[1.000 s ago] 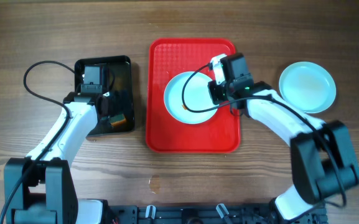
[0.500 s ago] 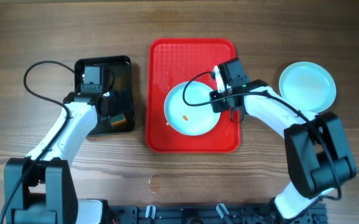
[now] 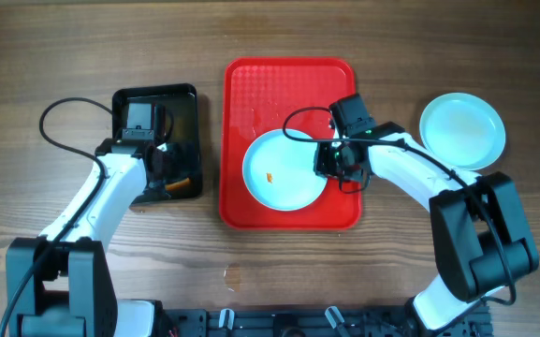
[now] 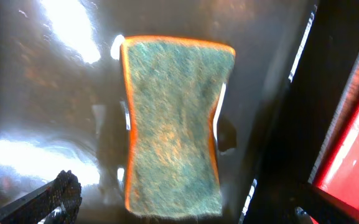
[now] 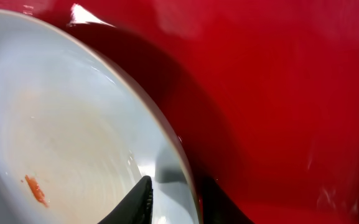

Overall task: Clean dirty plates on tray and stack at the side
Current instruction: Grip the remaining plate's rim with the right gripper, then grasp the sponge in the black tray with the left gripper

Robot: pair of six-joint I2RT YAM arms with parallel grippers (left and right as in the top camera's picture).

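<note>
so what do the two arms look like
Both match: white rounded links with black joints and bulky black bases. A thin black cable loops beside the left arm, another by the right arm. The left tool and right tool are black.

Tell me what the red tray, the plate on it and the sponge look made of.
The red tray: likely plastic, glossy, with a fine textured floor and bright glare. The plate: smooth and glazed-looking, ceramic or melamine, cannot tell which. The sponge: orange foam edge under a rough, matte green scouring layer.
</note>
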